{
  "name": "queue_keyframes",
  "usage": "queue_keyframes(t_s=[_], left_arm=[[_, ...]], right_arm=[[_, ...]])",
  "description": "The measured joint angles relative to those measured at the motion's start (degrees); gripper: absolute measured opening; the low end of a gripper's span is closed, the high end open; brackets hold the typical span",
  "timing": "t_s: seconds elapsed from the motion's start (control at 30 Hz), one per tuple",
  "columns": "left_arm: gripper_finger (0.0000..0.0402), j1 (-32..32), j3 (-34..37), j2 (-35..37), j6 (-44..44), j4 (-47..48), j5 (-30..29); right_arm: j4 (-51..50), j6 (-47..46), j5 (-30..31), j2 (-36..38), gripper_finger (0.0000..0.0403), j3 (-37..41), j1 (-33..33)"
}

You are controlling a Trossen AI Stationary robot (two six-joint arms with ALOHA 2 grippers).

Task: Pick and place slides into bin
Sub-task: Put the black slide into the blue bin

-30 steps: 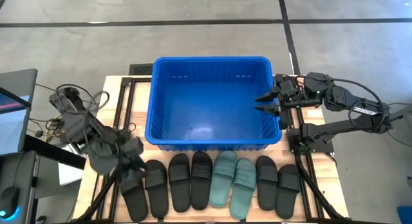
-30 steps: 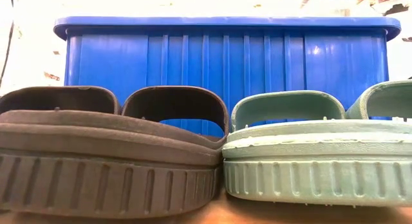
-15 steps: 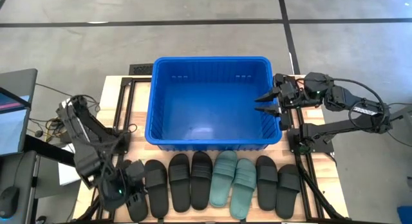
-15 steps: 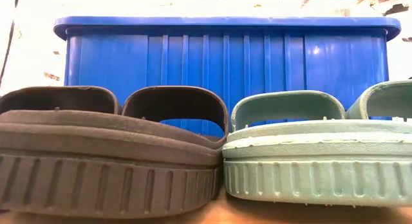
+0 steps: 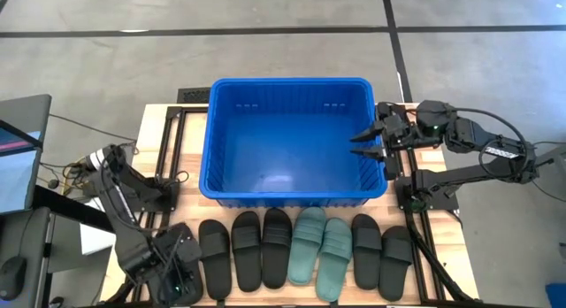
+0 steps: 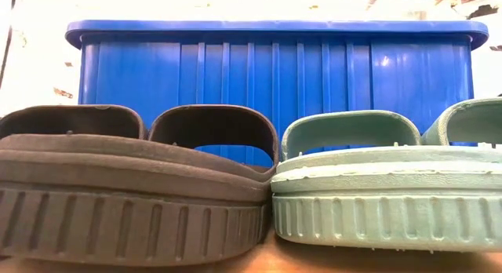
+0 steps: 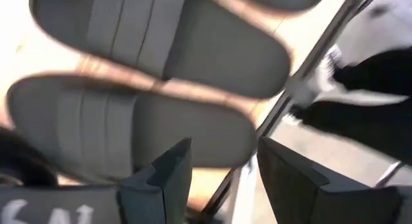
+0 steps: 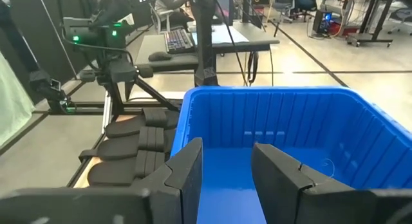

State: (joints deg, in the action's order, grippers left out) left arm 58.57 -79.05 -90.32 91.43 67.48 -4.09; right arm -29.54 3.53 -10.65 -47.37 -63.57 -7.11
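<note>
The blue bin (image 5: 289,188) stands at mid-table and shows no slides inside; it also shows in the low view (image 6: 274,69) and the right wrist view (image 8: 290,127). Several black slides (image 5: 246,250) and two teal slides (image 5: 320,246) lie on their soles in a row along the near edge. My left gripper (image 5: 174,274) is open, low over the row's leftmost black slide (image 7: 129,130), its fingers at that slide's rounded end. My right gripper (image 5: 364,142) is open and empty over the bin's right rim.
Black frame rails run along both table sides (image 5: 416,219). A monitor and cables (image 5: 22,157) stand off the left edge. The low view is filled by a black slide (image 6: 133,187) and a teal slide (image 6: 376,187) in front of the bin wall.
My left gripper has gone toward the table's near edge and down, from beside the bin's near left corner to the near end of the leftmost black slide. The slides and the bin have kept still.
</note>
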Motion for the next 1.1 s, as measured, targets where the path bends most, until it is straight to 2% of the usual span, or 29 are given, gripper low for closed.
queue_keyframes(t_s=[0.1,0.2,0.47,0.67,0.9,1.1], left_arm=[[0.0164,1.26,0.01,-1.88,-0.17,2.75,3.2],[0.0164,2.98,0.02,-2.99,0.65,4.41,3.78],[0.0164,6.58,0.93,-3.15,3.28,5.09,-5.76],[0.0164,6.57,1.6,-3.15,6.63,4.78,-6.67],[0.0164,7.34,1.89,-4.08,0.71,6.52,-7.05],[0.0172,7.38,2.45,-8.16,-2.27,8.63,-6.61]], right_arm=[[-1.03,0.0,-0.02,0.0,0.012,0.0,0.0],[-2.12,-0.02,-0.03,0.02,0.012,0.0,0.0],[-1.98,0.03,-0.05,0.02,0.012,0.02,0.0],[-1.95,0.43,-0.03,0.02,0.012,0.02,0.0],[-1.9,1.22,-0.03,0.02,0.012,0.02,0.0],[-1.92,1.44,-0.03,0.02,0.012,0.02,0.0]])
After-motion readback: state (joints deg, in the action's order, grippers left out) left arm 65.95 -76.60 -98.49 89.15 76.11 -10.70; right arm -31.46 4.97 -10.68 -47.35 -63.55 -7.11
